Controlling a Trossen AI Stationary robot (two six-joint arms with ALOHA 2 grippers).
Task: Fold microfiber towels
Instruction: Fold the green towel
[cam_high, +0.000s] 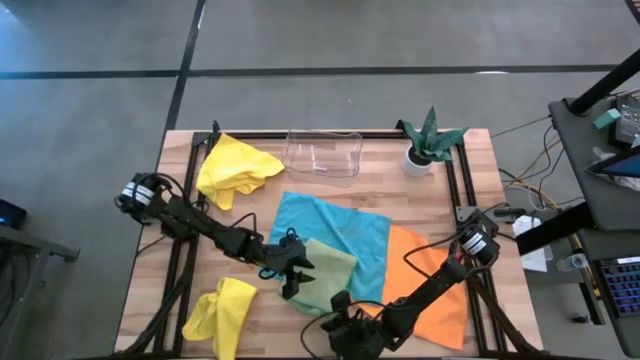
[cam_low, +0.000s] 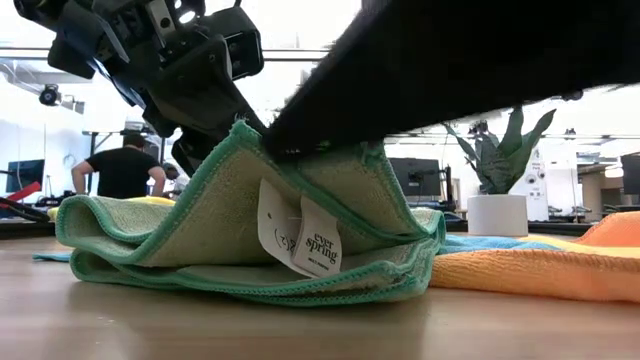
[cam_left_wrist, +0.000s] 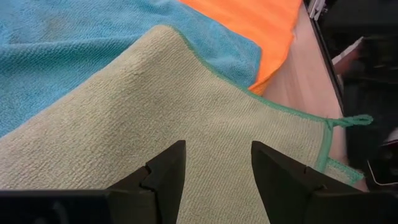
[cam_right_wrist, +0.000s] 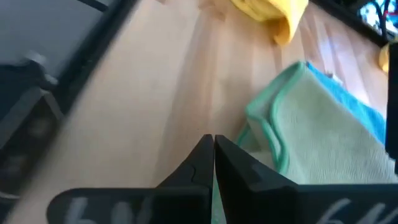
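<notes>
Pinching sage green towel (cam_high: 322, 272) edge, right pincer (cam_right_wrist: 213, 163) pressed together lower centre; left pincer (cam_left_wrist: 214, 167) spread, hovering directly above towel.

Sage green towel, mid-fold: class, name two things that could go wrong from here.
1. The right gripper is shut beside the sage green towel, apparently holding nothing, so the raised fold could slump.
2. The left gripper hangs open over it; closing might also snag the turquoise towel underneath.
</notes>
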